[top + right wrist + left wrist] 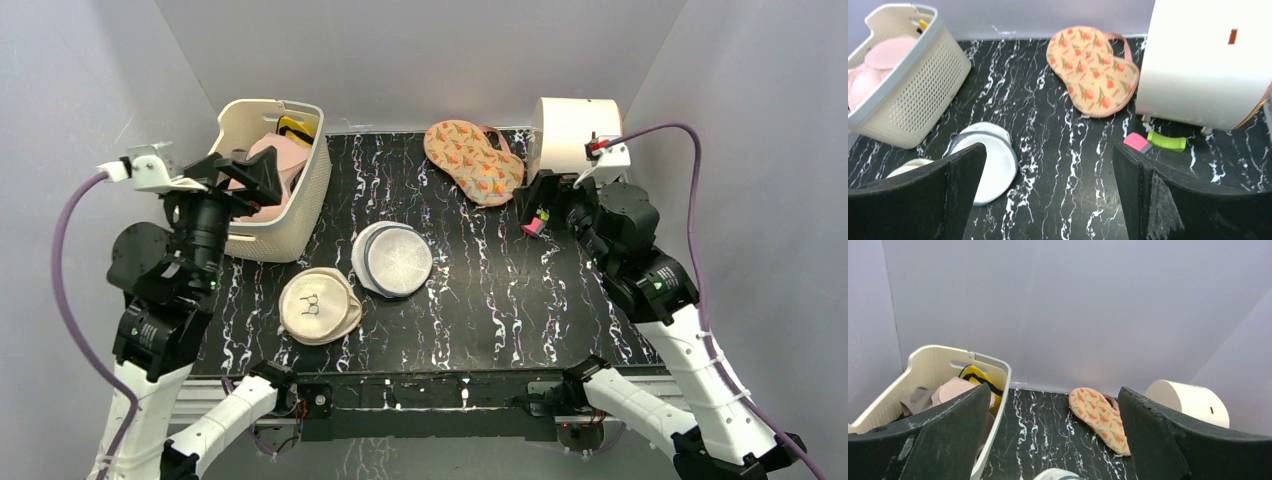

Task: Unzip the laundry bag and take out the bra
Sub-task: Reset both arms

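The laundry bag (393, 258) lies flat at the table's middle, white mesh with a dark grey rim, halves together. It also shows in the right wrist view (990, 160), and its edge shows in the left wrist view (1055, 475). The bra (285, 152), pinkish cups with a yellow and black part, lies in the cream basket (305, 195); it also shows in the left wrist view (955, 387) and in the right wrist view (888, 52). My left gripper (258, 172) is open and empty over the basket (1054, 405). My right gripper (537, 200) is open and empty at the far right (1048, 150).
A beige round pouch with a bra drawing (318, 305) lies left of the laundry bag. An orange-patterned pouch (472, 160) lies at the back. A white cylinder (575, 135) stands at the back right, with a pink and green object (1158, 141) in front of it.
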Robot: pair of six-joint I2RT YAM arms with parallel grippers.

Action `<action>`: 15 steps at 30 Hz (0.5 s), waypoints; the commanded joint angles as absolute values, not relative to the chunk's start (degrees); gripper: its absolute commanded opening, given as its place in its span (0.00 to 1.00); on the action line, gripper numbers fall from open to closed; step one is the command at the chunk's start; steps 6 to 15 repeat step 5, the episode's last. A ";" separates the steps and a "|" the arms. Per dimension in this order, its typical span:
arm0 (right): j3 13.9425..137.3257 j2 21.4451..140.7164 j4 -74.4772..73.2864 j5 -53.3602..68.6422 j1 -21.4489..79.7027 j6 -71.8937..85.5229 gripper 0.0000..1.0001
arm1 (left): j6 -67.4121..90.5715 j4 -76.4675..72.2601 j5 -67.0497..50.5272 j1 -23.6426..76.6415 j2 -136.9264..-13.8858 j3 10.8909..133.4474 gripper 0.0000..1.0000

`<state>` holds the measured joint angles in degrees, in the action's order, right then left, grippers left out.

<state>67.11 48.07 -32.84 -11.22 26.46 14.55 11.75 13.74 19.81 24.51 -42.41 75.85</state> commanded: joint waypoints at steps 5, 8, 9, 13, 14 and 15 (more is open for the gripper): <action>70.19 47.09 -29.08 -16.38 26.18 14.55 0.98 | 8.00 20.31 17.28 24.34 -45.18 78.71 0.98; 70.19 47.09 -29.08 -16.38 26.18 14.55 0.98 | 8.00 20.31 17.28 24.34 -45.18 78.71 0.98; 70.19 47.09 -29.08 -16.38 26.18 14.55 0.98 | 8.00 20.31 17.28 24.34 -45.18 78.71 0.98; 70.19 47.09 -29.08 -16.38 26.18 14.55 0.98 | 8.00 20.31 17.28 24.34 -45.18 78.71 0.98; 70.19 47.09 -29.08 -16.38 26.18 14.55 0.98 | 8.00 20.31 17.28 24.34 -45.18 78.71 0.98; 70.19 47.09 -29.08 -16.38 26.18 14.55 0.98 | 8.00 20.31 17.28 24.34 -45.18 78.71 0.98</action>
